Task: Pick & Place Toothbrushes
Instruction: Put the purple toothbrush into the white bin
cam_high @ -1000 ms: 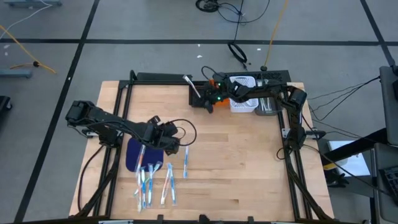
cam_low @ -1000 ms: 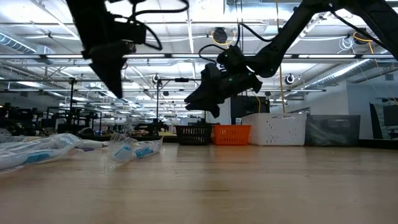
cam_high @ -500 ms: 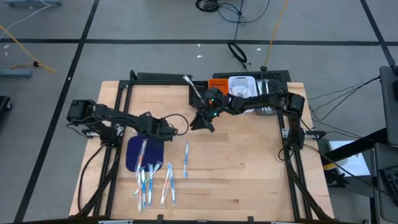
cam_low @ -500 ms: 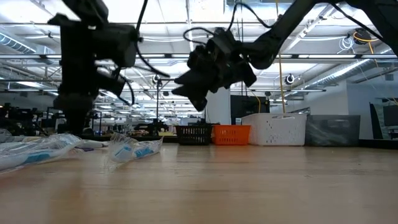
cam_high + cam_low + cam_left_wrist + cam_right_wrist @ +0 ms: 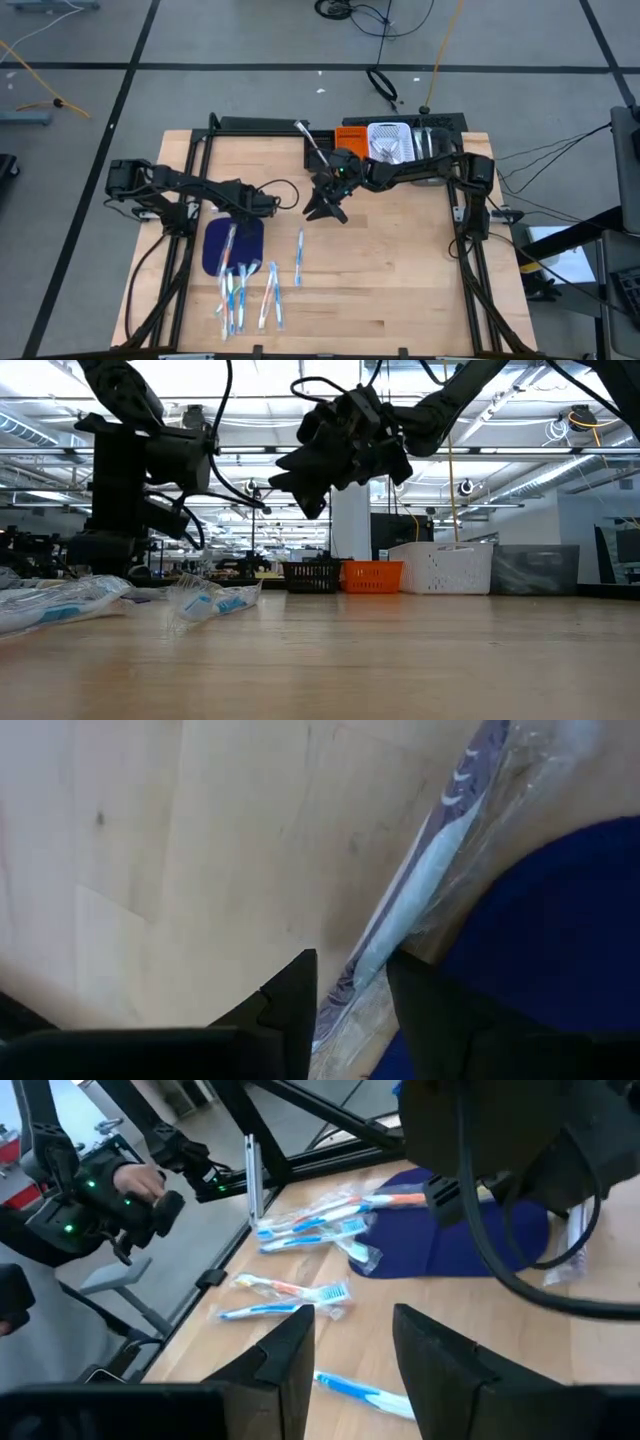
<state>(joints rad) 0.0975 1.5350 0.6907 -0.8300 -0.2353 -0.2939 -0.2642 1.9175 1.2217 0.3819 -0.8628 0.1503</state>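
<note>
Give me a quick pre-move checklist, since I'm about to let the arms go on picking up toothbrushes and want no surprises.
1. Left gripper empty: ok, fingers apart with a plastic-wrapped white toothbrush between their tips, not clamped.
2. Left gripper placement: ok, low by the far edge of the dark blue oval mat.
3. Right gripper empty: ok, fingers apart, nothing between them.
4. Right gripper height: ok, well above the wooden table in the low view.
5. Arms apart: ok, the left is low by the mat and the right is higher near mid-table, with a clear gap between them.
6. Small black, orange and white bins reachable: ok, at the far edge.
</note>
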